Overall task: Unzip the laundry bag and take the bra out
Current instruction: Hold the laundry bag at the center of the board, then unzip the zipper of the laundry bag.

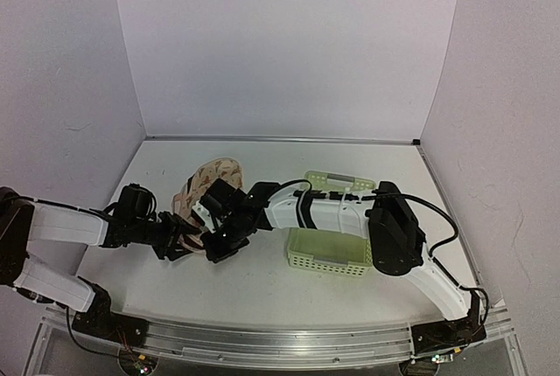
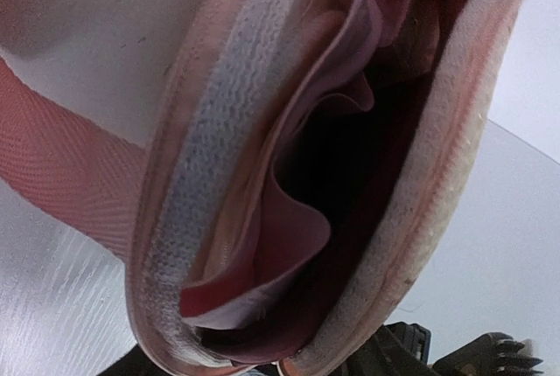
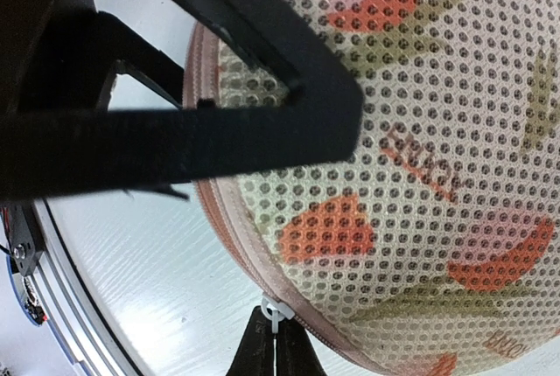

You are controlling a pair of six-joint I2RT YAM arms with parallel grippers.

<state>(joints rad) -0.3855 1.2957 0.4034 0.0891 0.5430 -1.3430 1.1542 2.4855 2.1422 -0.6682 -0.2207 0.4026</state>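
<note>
1. Nearest my left wrist camera is the rim of the oval cream mesh-fabric laundry bag printed with red-and-green motifs point(image 2: 219, 131). The zip is parted here, and folded pink fabric point(image 2: 289, 245) lies inside; I take it to be the bra.
2. The bag lies on the white table point(image 1: 262, 293), just left of the pale green slatted plastic basket point(image 1: 328, 262).
3. My right pincer point(image 3: 276, 345) is pressed closed on the small white zip pull point(image 3: 275, 313) at the bag's lower rim.
4. My left pincer point(image 1: 179, 243) sits at the bag's edge farther from the basket. It is about half open, but I cannot tell whether it is moving.
5. I judge the zip only part open. I would draw the pull along the rim's curve, not away from it, with the fabric held taut so the teeth do not bind.
6. My right arm covers most of the basket's inside, so I cannot tell what it holds.
</note>
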